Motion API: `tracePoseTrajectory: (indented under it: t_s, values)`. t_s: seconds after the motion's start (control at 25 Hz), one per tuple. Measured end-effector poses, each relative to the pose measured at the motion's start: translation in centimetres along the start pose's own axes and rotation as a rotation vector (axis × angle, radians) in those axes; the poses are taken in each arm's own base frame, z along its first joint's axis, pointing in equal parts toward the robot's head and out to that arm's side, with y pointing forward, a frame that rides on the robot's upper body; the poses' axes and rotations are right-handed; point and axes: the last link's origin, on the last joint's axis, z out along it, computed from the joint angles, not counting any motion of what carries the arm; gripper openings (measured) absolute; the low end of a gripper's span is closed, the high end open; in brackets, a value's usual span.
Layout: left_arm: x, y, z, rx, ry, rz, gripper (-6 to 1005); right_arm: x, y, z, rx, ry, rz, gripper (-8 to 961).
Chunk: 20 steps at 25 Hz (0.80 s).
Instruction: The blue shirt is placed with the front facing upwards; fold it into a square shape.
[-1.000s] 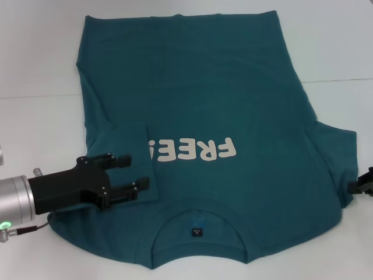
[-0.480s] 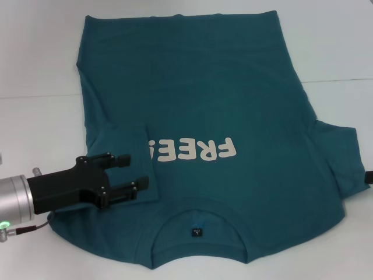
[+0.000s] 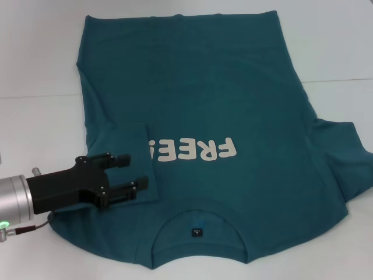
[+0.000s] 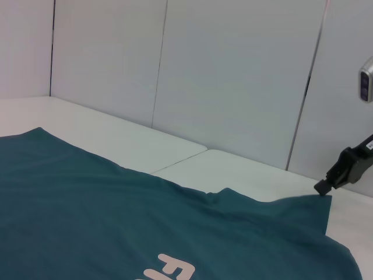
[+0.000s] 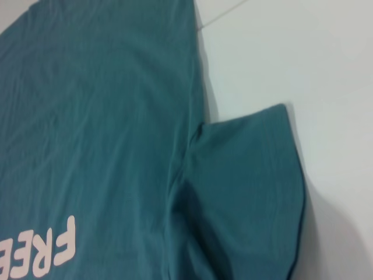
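My left end effector (image 3: 129,172) hovers open and empty over the folded left sleeve; the blue shirt (image 3: 221,105) lies flat on the table (image 3: 35,52), its unfolded right sleeve nearer my right arm.

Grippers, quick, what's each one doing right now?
Left gripper: open, holding nothing, over the shirt's folded sleeve.
Right gripper: at the other sleeve's tip; shut, gripping it.
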Motion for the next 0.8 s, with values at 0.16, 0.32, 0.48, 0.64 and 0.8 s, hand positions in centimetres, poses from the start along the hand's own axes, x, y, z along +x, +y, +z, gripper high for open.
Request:
tracePoseTrajectory:
  t_s: [0.16, 0.32, 0.48, 0.64, 0.8]
  values:
    - [0.0, 0.0, 0.0, 0.000, -0.001, 0.001, 709, -0.6, 0.2, -0.6, -0.002, -0.013, -0.011, -1]
    - [0.0, 0.0, 0.0, 0.000, -0.001, 0.001, 710, -1.3, 1.0, -1.1, -0.012, -0.017, -0.032, -1]
    - [0.0, 0.0, 0.0, 0.000, -0.001, 0.001, 711, -2.1, 2.0, -1.5, -0.024, -0.022, -0.051, 6]
    - [0.0, -0.1, -0.1, 0.001, 0.000, 0.000, 711, -2.9, 3.7, -1.6, -0.050, -0.009, -0.084, 16]
    - [0.0, -0.1, -0.1, 0.005, 0.001, 0.000, 710, -3.6, 6.1, -0.9, -0.086, 0.027, -0.127, 26]
